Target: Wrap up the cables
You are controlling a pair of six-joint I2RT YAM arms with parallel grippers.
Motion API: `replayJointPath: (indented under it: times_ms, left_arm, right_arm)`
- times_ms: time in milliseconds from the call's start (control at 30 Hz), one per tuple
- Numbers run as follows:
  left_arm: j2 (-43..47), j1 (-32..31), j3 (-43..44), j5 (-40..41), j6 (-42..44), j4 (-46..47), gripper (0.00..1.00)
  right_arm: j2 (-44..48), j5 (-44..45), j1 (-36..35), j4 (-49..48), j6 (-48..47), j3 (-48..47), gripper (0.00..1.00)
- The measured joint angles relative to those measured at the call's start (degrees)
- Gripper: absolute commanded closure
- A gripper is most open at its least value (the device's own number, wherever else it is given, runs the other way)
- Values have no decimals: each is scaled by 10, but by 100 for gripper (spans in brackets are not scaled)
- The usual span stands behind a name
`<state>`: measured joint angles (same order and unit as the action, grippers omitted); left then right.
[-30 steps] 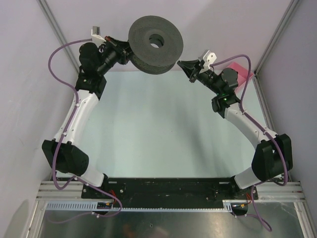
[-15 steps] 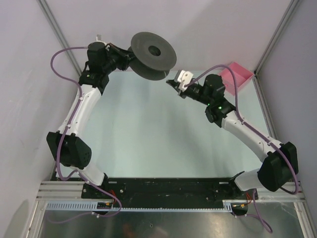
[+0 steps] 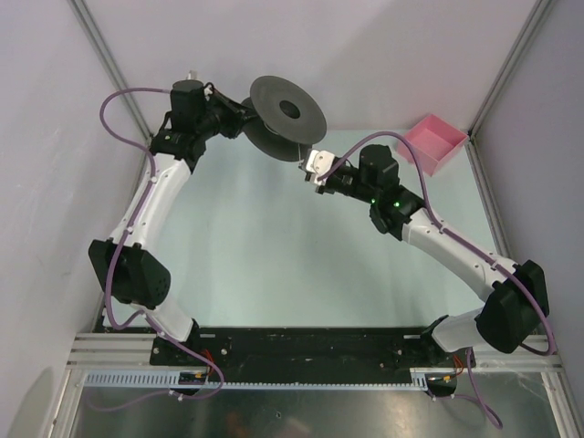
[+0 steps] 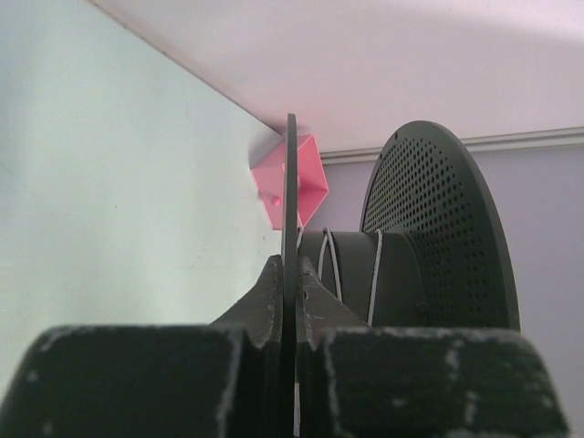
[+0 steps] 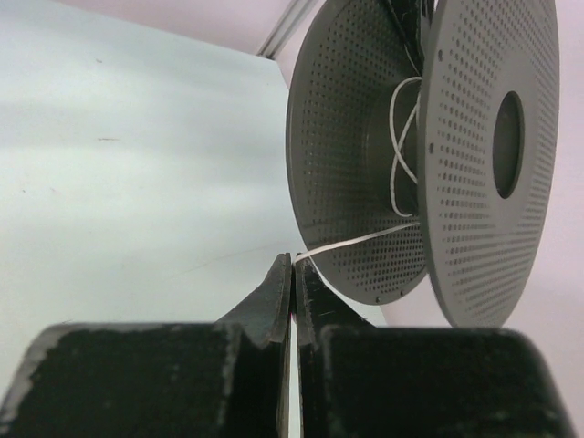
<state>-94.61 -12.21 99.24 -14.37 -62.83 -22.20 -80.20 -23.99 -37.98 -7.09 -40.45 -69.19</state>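
Note:
A dark grey perforated spool (image 3: 286, 115) hangs in the air at the back of the table. My left gripper (image 3: 245, 123) is shut on the edge of one flange (image 4: 290, 192), seen edge-on in the left wrist view. A few turns of thin white cable (image 4: 376, 274) lie round the hub. My right gripper (image 3: 310, 167) sits just below the spool's right side, shut on the white cable (image 5: 356, 241). The cable runs taut from its fingertips (image 5: 278, 283) up into the gap between the flanges (image 5: 401, 146). In the top view the cable is only faintly visible.
A pink open box (image 3: 436, 141) stands at the back right corner; it also shows in the left wrist view (image 4: 310, 182). Purple arm cables (image 3: 119, 96) loop beside both arms. Grey walls close the back and sides.
The left arm has tilted the spool and carried it slightly lower. The right gripper has swung a little left from close beside the spool to just under it.

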Motion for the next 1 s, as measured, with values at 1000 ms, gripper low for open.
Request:
replayJointPath:
  times_ms: [1000]
  left_arm:
    - [-54,-27,-203,-13,-73,237,100]
  right_arm:
    - [-243,204,-46,-443,-65,38,100]
